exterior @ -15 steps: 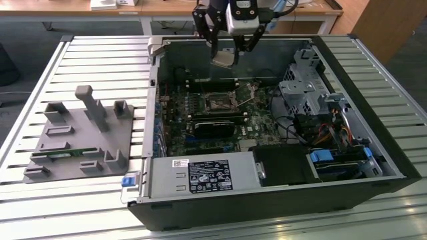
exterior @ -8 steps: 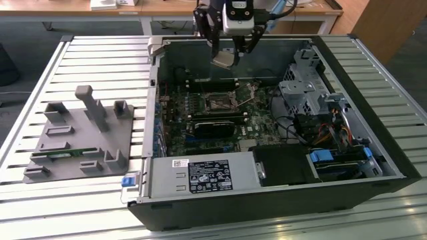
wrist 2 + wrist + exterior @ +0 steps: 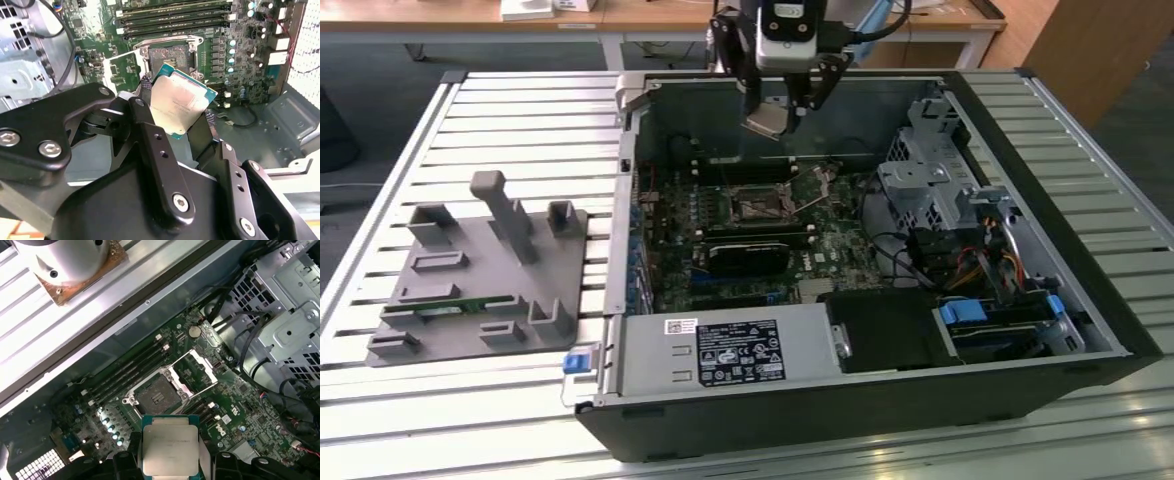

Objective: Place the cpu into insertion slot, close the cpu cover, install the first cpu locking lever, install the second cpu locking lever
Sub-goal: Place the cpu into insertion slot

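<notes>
A small square cpu (image 3: 181, 105) is being held by the gripper (image 3: 777, 112), which is clenched on two opposite edges of the chip. It is being held tilted above an open computer case (image 3: 720, 420) lying on a slatted bench (image 3: 520, 120), well clear of the green circuit board. In the first wrist view, the insertion slot (image 3: 156, 396) is being shown uncovered, with the cpu cover (image 3: 205, 364) swung up beside it. The chip is judged to be light, thin and stiff, with a smooth metal face that could slip. Its underside and the slot's pins are judged fragile, so only the edges are suited to being gripped.
</notes>
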Controlling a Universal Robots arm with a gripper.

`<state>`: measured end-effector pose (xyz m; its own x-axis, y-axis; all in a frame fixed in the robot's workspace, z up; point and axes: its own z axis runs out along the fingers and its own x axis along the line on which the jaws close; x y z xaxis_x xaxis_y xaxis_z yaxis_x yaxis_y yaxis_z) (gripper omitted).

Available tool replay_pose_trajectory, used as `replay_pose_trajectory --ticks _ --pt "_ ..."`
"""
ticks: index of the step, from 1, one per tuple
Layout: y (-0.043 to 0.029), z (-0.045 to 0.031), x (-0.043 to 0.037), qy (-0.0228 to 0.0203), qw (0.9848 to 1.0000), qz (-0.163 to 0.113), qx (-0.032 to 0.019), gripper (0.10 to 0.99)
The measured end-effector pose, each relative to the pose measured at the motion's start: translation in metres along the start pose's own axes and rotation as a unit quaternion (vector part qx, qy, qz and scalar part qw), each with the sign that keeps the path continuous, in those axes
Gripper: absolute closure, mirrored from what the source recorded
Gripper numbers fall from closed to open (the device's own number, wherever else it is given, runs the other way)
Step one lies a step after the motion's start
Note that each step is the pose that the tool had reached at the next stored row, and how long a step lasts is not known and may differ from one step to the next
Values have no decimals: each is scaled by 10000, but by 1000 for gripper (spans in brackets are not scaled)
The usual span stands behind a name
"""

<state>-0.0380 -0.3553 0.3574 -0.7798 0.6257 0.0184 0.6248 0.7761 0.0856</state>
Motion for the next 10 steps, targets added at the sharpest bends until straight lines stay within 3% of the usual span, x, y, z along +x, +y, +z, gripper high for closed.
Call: replay_pose_trajectory --ticks 10 --pt "-2 14 1 -49 9984 566 -10 549"
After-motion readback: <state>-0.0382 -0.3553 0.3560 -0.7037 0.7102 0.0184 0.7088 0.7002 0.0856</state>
